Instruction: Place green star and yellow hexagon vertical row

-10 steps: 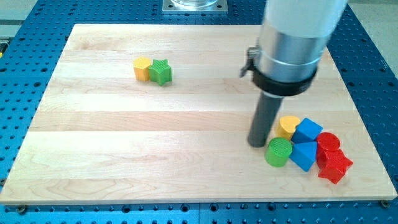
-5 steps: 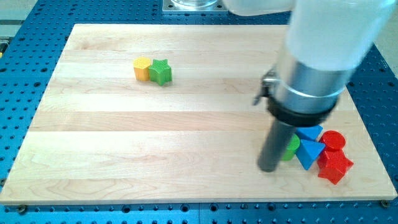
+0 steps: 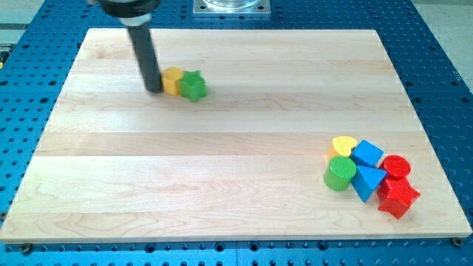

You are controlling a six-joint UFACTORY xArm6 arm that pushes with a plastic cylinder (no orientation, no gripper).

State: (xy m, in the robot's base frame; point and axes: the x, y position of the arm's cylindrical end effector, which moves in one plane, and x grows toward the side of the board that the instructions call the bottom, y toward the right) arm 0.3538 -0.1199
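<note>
The yellow hexagon [image 3: 172, 80] and the green star [image 3: 194, 86] lie side by side and touching in the upper left part of the wooden board [image 3: 222, 148], the hexagon on the view's left. My tip [image 3: 154, 90] is down on the board right against the hexagon's left side. The rod rises from there to the view's top edge.
A cluster of blocks sits at the lower right: a yellow heart [image 3: 342, 146], a green cylinder [image 3: 339, 174], a blue cube [image 3: 366, 154], a blue triangle [image 3: 366, 182], a red cylinder [image 3: 395, 167] and a red star [image 3: 397, 198].
My tip has moved from beside the lower right cluster across the board to the upper left, next to the yellow hexagon. The hexagon and green star have barely shifted.
</note>
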